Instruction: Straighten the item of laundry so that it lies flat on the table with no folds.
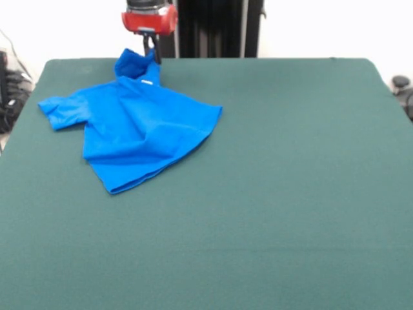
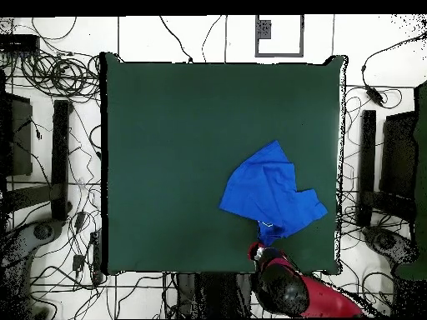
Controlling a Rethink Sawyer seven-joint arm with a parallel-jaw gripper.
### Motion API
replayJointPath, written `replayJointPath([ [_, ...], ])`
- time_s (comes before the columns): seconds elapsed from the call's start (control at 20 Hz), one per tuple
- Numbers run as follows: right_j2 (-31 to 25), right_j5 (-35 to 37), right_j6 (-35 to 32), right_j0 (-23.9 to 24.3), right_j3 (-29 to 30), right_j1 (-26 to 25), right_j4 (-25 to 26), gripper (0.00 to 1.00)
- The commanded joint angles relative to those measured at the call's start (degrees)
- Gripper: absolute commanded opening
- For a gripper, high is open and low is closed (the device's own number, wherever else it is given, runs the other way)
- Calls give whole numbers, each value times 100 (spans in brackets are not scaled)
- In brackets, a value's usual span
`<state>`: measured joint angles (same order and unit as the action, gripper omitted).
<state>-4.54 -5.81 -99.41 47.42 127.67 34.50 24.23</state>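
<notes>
A dark green felt worktop [image 1: 277,194] with rounded corners stands on a white floor strewn with black cables [image 2: 58,75]. The blue T-shirt [image 1: 135,126] lies rumpled by one corner, its collar pinched and lifted by the end effector [image 1: 153,53]. A small white label [image 1: 147,82] is unreadable.

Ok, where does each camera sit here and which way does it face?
Front view: across the table, facing the robot; the gripper reaches down onto the blue T-shirt at the far edge.
Overhead view: above, looking straight down; the red and black arm enters from the bottom edge.
Both show the T-shirt, the table and the gripper at the shirt's raised part.
</notes>
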Motion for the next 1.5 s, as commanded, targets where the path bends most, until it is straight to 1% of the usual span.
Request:
replayJointPath([
  [0.05, -795, 612, -694, -56, 107, 405, -198, 0],
  [0.2, -820, 537, -707, -46, 83, 305, -157, 0],
  [0.35, -798, 546, -718, -57, 133, 355, -161, 0],
  [0.6, -803, 492, -741, -93, 123, 287, -156, 0],
  [0.95, -809, 494, -868, -266, 249, 360, -280, 0],
  [1.1, -849, 595, -938, -315, 417, 560, -388, 0],
  [1.25, -828, 856, -1078, -499, 765, 1122, -663, 0],
  [1.4, -787, 841, -1212, -686, 974, 1357, -857, 0],
  [1.5, -781, 766, -1291, -775, 1099, 1411, -966, 0],
])
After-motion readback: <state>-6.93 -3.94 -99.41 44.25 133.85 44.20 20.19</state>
